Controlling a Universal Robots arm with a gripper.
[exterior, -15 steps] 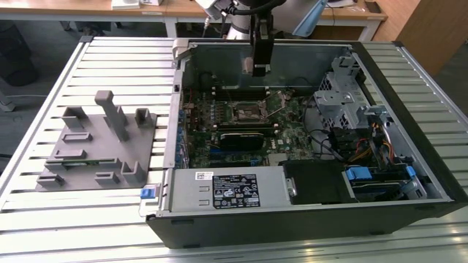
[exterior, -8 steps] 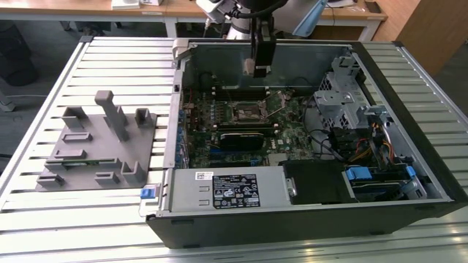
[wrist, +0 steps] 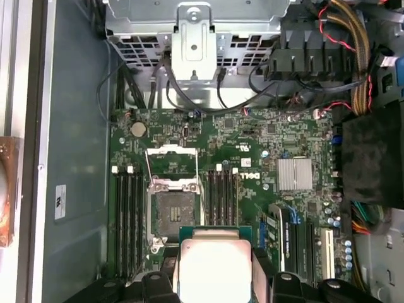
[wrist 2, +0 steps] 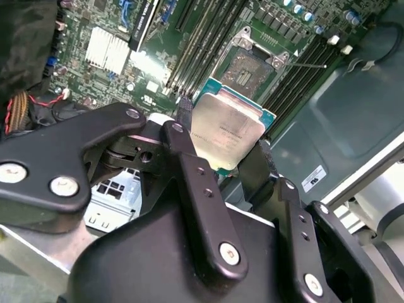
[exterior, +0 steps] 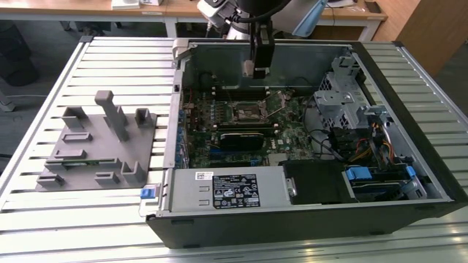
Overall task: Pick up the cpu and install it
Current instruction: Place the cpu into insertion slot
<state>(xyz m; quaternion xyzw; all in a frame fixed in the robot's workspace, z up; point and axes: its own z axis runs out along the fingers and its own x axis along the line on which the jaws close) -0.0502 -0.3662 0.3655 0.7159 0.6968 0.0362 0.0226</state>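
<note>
Claw: black two-finger gripper [wrist 2: 221, 142] clenched on flat square silver-topped cpu [wrist 2: 230, 123], edge-held, likely sparing contacts.
Beyond claw: open metal-framed socket [wrist: 172, 202], empty for seating.

cpu [wrist 2: 227, 129]: satin silver-grey metal lid, faintly brushed, green board rim; gripper [wrist 2: 225, 144]: matt black, shiny metal screws; motherboard [wrist: 252, 136]: green, semi-gloss; heatsink [wrist: 295, 174]: bright finned metal; case [exterior: 219, 55]: dull grey sheet metal; fixture [exterior: 95, 164]: matt grey plastic; table [exterior: 73, 241]: pale ribbed metal slats
</note>
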